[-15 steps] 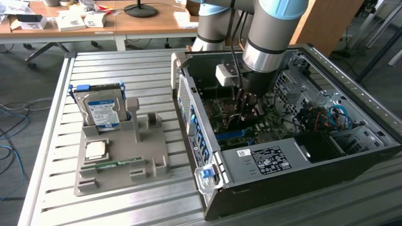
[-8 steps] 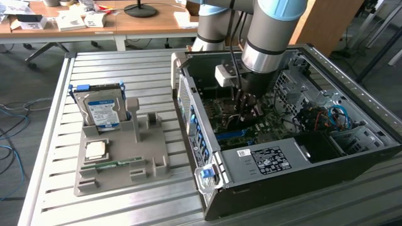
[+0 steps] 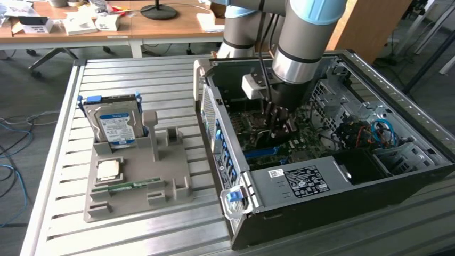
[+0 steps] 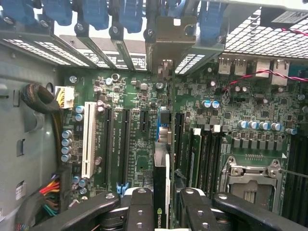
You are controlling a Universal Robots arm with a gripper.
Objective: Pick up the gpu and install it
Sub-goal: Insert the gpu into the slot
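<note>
The pincer (image 3: 279,120) reaches down into the open computer case (image 3: 398,106) on the end of the Universal Robots arm (image 3: 309,32). In the wrist view the pincer (image 4: 167,204) is clenched on the gpu (image 4: 161,180), with one black finger (image 4: 139,211) pressed against each face of the card. The gpu is inside the case, standing on edge above the motherboard (image 4: 139,149). Its silvery end bracket (image 4: 171,36) is up against the case's rear wall, among the blue slot latches (image 4: 96,12). The card lies in line with the long dark expansion slots deep in the case, with the white slot (image 4: 89,139) off to one side and the open processor socket (image 4: 250,180) to the other. Whether its lower edge is pushed fully into a slot cannot be told. Outside the case, just beside its rear panel, a grey holder (image 3: 135,200) sits on the slatted metal desk (image 3: 142,80). It carries an upright hard drive (image 3: 117,125) with a blue-white label, a processor chip (image 3: 108,169) and a narrow green memory stick (image 3: 131,186). At the case's near end is the labelled power supply (image 3: 302,181).
</note>
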